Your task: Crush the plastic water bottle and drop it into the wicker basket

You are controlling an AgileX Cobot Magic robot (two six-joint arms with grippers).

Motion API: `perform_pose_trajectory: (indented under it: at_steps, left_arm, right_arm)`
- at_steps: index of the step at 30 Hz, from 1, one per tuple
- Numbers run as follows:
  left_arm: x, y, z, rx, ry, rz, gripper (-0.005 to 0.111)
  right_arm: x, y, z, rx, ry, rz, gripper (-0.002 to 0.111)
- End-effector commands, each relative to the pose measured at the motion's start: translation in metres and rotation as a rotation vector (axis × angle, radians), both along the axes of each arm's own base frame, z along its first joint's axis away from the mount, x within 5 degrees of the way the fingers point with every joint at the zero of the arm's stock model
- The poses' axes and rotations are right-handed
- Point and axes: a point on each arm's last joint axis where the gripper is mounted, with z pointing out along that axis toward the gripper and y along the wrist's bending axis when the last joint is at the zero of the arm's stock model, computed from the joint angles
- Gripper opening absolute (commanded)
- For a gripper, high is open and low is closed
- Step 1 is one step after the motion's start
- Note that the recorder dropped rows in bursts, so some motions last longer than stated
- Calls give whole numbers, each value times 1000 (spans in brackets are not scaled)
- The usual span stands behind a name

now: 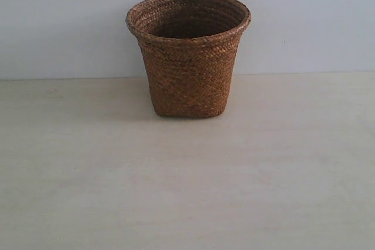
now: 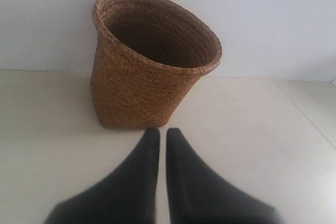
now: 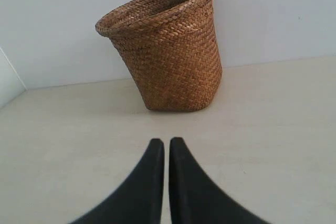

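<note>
The brown wicker basket [image 1: 188, 57] stands upright on the pale table near the back wall, also seen in the left wrist view [image 2: 147, 61] and the right wrist view [image 3: 168, 51]. What shows of its inside looks dark and empty. No plastic water bottle shows in any view. My left gripper [image 2: 162, 131] is shut with nothing between its black fingers, high above the table, well back from the basket. Some way in front of the basket, my right gripper [image 3: 166, 141] is shut on nothing. Neither gripper appears in the exterior view.
The pale wooden table [image 1: 187, 185] stretches toward the camera in front of the basket. A plain light wall [image 1: 304, 16] rises right behind the basket. A table edge shows at the side of the left wrist view [image 2: 310, 119].
</note>
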Motion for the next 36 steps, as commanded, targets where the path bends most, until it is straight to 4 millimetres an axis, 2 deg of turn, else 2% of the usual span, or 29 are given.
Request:
perform_pose_trajectory:
  at_steps: [1, 12, 15, 26, 31, 36]
  left_arm:
    - [0, 2, 1, 12, -20, 8, 4]
    - [3, 4, 3, 105, -115, 13, 4]
    - [-2, 9, -1, 92, -135, 55, 4]
    - [-43, 45, -44, 115, -170, 257, 4]
    - [-63, 62, -70, 127, -184, 398, 4]
    - [-78, 67, -97, 168, -203, 457, 4]
  right_arm:
    - [0, -1, 1, 4, -9, -9, 0]
    - [0, -1, 1, 4, -9, -9, 0]
    - [0, -1, 1, 4, -9, -9, 0]
    - [0, -1, 1, 4, -9, -9, 0]
    - [0, -1, 1, 4, -9, -9, 0]
    - [0, -1, 1, 4, -9, -9, 0]
